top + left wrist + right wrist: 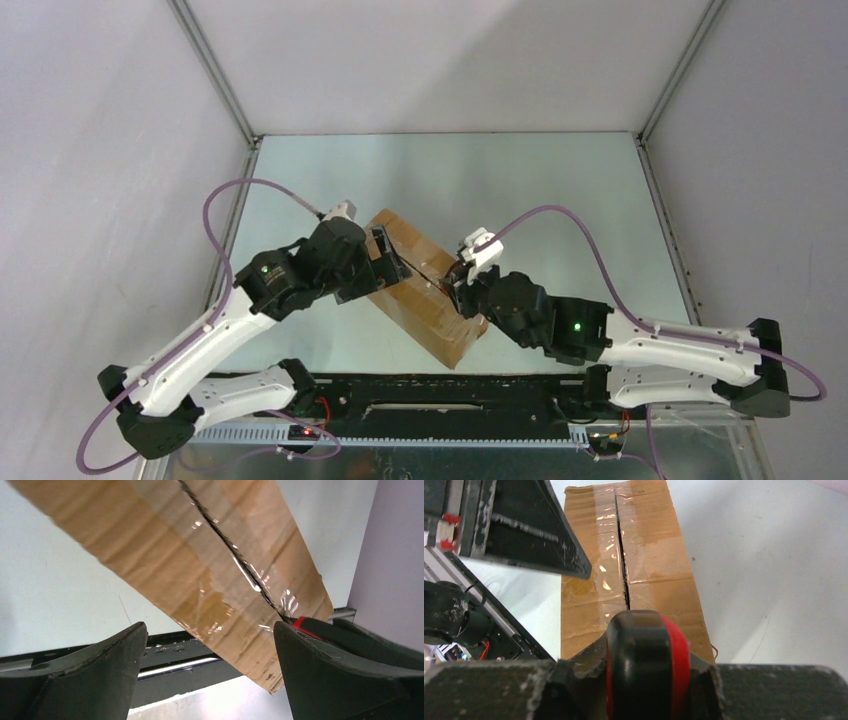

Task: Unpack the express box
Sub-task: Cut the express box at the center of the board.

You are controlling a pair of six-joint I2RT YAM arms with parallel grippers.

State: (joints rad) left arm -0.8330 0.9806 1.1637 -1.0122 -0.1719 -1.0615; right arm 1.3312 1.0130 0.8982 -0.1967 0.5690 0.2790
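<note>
1. Mid-table between both arms: oblong brown corrugated cardboard express box [425, 290].
2. Over it, left gripper [210, 626], fingers [100, 672] wide apart.
3. At slit taped seam [623, 555], right gripper [463, 283], clamped on red-and-black utility knife [644, 660].

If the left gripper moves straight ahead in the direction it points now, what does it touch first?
Probably the express box: its taped top fills the space ahead of the open left gripper. Depth is unclear, so how soon I cannot say.
</note>
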